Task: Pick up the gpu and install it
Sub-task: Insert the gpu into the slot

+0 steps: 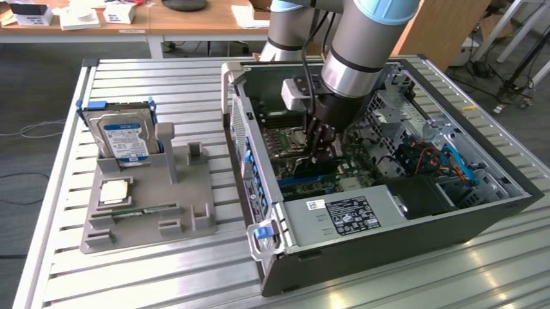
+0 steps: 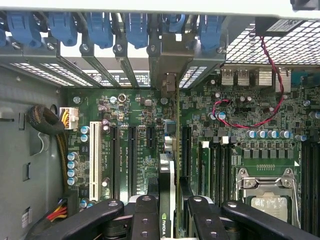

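Wrist view shows the gripper [image 2: 168,214] clamped on the gpu [image 2: 166,172], edge-on above the motherboard [image 2: 142,107]; in the exterior view, a grey tray [image 1: 193,193] lies at the case's [image 1: 404,241] nine o'clock.

Hard drive [image 1: 125,138] (upright), grey tray [image 1: 185,193], open computer case [image 1: 387,244]

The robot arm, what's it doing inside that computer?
It is putting a part in. The gripper reaches down into the open computer case and is shut on the gpu, holding the card on edge right over the long slots of the motherboard, with its metal end by the case's back wall. Whether the card is pushed into a slot, I cannot tell. Outside on the table, a hard drive stands in a gray holder.
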Controlling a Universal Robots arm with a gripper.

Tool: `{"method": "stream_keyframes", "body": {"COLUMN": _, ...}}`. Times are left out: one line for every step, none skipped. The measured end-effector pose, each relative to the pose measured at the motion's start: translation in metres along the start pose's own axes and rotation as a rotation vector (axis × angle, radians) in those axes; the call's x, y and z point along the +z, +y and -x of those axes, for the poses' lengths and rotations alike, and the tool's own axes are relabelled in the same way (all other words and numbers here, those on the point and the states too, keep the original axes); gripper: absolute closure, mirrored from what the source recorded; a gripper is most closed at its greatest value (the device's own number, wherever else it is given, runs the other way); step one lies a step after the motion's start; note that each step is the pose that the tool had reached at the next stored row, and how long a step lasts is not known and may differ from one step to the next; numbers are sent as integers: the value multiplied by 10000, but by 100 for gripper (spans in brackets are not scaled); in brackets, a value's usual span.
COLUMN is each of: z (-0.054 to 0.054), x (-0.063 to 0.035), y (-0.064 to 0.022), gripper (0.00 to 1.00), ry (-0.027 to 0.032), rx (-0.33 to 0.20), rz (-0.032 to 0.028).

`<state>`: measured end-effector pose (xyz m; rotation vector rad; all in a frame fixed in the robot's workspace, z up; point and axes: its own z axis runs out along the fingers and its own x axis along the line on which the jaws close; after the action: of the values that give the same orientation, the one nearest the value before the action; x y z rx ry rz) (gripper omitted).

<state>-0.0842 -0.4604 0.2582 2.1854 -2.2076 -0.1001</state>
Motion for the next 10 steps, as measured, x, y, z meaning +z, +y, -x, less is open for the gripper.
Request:
{"method": "stream_keyframes", "body": {"z": 0, "x": 0, "y": 0, "gripper": 73, "ry": 0, "rx": 0, "rz": 0}}
{"method": "stream_keyframes", "body": {"z": 0, "x": 0, "y": 0, "gripper": 73, "ry": 0, "rx": 0, "rz": 0}}
{"method": "stream_keyframes", "body": {"z": 0, "x": 0, "y": 0, "gripper": 73, "ry": 0, "rx": 0, "rz": 0}}
{"method": "stream_keyframes", "body": {"z": 0, "x": 0, "y": 0, "gripper": 73, "ry": 0, "rx": -1, "rz": 0}}
{"method": "stream_keyframes", "body": {"z": 0, "x": 0, "y": 0, "gripper": 73, "ry": 0, "rx": 0, "rz": 0}}
{"method": "stream_keyframes", "body": {"z": 0, "x": 0, "y": 0, "gripper": 73, "ry": 0, "rx": 0, "rz": 0}}
{"method": "stream_keyframes", "body": {"z": 0, "x": -1, "y": 0, "gripper": 73, "ry": -2, "rx": 0, "rz": 1}}
{"method": "stream_keyframes", "body": {"z": 1, "x": -5, "y": 0, "gripper": 73, "ry": -5, "rx": 1, "rz": 8}}
{"method": "stream_keyframes", "body": {"z": 1, "x": -13, "y": 0, "gripper": 73, "ry": -6, "rx": 1, "rz": 17}}
{"method": "stream_keyframes", "body": {"z": 1, "x": -22, "y": 0, "gripper": 73, "ry": -3, "rx": 1, "rz": 29}}
